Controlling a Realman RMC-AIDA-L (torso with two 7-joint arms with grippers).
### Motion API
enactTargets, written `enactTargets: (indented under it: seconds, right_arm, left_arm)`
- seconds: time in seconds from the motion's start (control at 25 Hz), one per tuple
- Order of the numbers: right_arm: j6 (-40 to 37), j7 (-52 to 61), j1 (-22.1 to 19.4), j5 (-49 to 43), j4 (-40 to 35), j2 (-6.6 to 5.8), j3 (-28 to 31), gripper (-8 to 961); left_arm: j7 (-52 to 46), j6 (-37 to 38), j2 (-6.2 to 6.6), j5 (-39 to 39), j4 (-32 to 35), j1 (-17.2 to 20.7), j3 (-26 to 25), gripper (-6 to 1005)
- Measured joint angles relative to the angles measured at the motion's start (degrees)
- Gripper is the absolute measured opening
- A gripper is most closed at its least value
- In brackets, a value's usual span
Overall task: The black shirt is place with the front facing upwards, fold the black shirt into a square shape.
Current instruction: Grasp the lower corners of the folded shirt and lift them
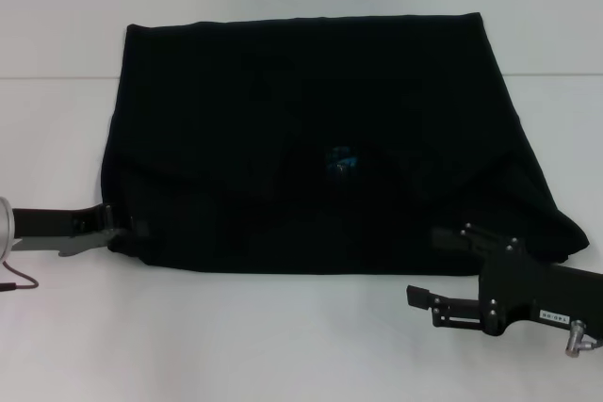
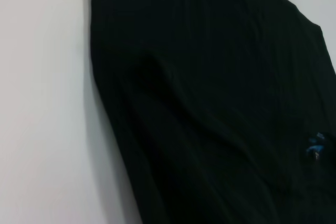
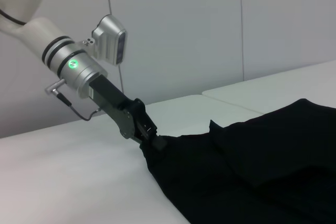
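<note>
The black shirt (image 1: 320, 138) lay folded across the white surface (image 1: 283, 345). The left tool (image 1: 121, 229) was closing on its near left corner, while the right tool (image 1: 426, 265) stood spread apart at the near right edge, one finger over the cloth.

Arms: two, both low and reaching inward.
Left end effector (image 1: 121, 229): fingers partly open, closing on cloth at its own side. Right end effector (image 1: 443, 270): fingers spread apart, level, gripping nothing, wrist trailing outward.
</note>
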Motion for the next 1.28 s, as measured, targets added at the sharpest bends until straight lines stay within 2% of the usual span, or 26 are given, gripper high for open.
enactTargets:
  seconds: [0.2,0.28,0.36,0.44,0.52,0.68,0.76,0.84,0.96,1.08,1.28]
  right_arm:
    - [-1.51,8.06,0.28,0.16,-2.25,-0.37,1.28,931]
    - [-2.61,17.83,0.24,0.03,-6.85,-0.59,2.12,929]
    - [-2.70,32.03,0.26,-0.89,-12.85,-1.51,2.08,928]
    - [-2.85,47.75,0.95,-3.44,-18.75,-3.44,1.45,927]
    - [-3.80,61.36,2.37,-7.32,-22.40,-5.93,0.65,925]
    - [-5.85,84.12,6.75,-16.83,-24.25,-11.20,-0.46,923]
    - [-6.34,88.90,8.69,-22.20,-24.57,-12.42,-0.18,921]
    - [-6.15,90.68,10.36,-28.00,-25.37,-12.62,0.55,920]
    - [-4.59,91.16,12.18,-34.26,-25.17,-12.09,0.51,903]
    - [-1.35,91.25,13.37,-36.89,-22.66,-11.50,-1.12,879]
    - [4.36,90.27,15.55,-37.60,-16.20,-11.31,-2.42,858]
  left_arm:
    - [0.04,-0.12,0.02,-0.03,0.00,0.00,0.06,137]
    - [0.10,-0.15,0.18,-0.03,0.00,0.00,0.03,78]
    - [0.42,-0.13,0.30,-0.04,0.00,0.00,-0.10,47]
    - [0.70,-0.03,0.39,-0.04,0.00,0.00,-0.12,46]
    - [1.04,0.13,0.53,-0.04,0.00,-0.02,-0.09,47]
    - [1.88,0.31,0.73,-0.03,0.00,-0.04,-0.40,48]
    - [2.18,0.34,0.95,-0.03,0.00,0.05,-0.43,48]
    - [2.21,0.37,1.05,-0.03,0.00,0.11,-0.44,48]
    - [2.24,0.44,1.13,-0.02,0.00,0.18,-0.46,49]
    - [2.25,0.45,1.17,-0.02,0.00,0.21,-0.47,49]
    - [2.27,0.40,1.17,-0.02,0.00,0.15,-0.43,49]
